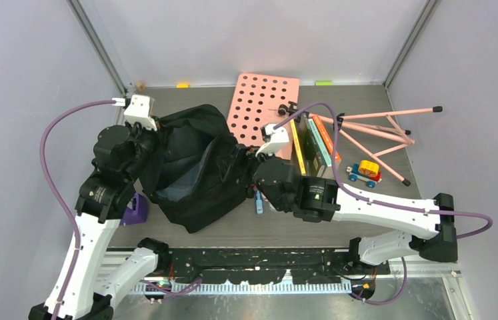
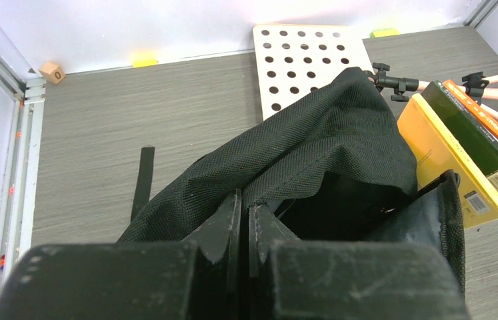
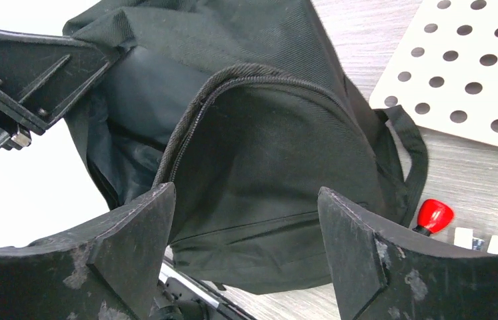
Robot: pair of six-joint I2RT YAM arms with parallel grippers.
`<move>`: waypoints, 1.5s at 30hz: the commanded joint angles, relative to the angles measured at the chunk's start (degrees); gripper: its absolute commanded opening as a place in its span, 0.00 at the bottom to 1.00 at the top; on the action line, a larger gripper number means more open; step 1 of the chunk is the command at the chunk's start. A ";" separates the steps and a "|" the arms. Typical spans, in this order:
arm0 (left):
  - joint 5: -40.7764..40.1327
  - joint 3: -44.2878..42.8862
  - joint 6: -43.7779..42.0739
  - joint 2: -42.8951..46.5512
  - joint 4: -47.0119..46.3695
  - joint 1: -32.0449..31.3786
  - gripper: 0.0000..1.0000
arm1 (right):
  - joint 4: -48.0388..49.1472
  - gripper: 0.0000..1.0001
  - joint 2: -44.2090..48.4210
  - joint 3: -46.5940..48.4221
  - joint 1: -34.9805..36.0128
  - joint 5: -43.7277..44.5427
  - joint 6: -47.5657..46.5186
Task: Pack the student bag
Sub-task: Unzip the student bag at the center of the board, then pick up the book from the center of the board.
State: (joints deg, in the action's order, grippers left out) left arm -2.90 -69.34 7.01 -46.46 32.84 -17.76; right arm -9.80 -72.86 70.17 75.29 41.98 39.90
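The student bag, a large black soft backpack, lies left of centre with its mouth gaping and grey lining showing. My left gripper is at the bag's far left rim. In the left wrist view the left gripper is shut, pinching the bag's black fabric edge at its tips. My right gripper is at the bag's right side. In the right wrist view the right gripper stands wide open, with the bag's zipped front panel behind the gap and nothing held between its fingers.
A pink pegboard lies behind the bag. Upright books stand right of it, with a pink folding stand and a toy car beyond. A small blue tool and a purple object lie near the bag's front.
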 commanded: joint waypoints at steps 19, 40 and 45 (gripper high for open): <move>1.14 0.23 -0.54 0.35 -1.10 0.00 0.00 | 7.60 0.84 -14.06 13.75 -1.63 0.84 0.77; -15.00 -2.82 -1.06 -4.76 -4.63 0.39 0.00 | 24.46 0.00 -3.69 -12.59 13.07 10.19 -8.81; -16.98 -2.20 -1.20 -4.32 -7.13 0.96 0.00 | 16.92 0.01 -2.84 -18.04 13.72 6.60 5.00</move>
State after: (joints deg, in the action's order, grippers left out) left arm -14.72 -70.52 6.98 -51.35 29.39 -17.65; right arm 12.14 -77.97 54.87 88.55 48.73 34.37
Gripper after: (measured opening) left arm 0.034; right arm 0.063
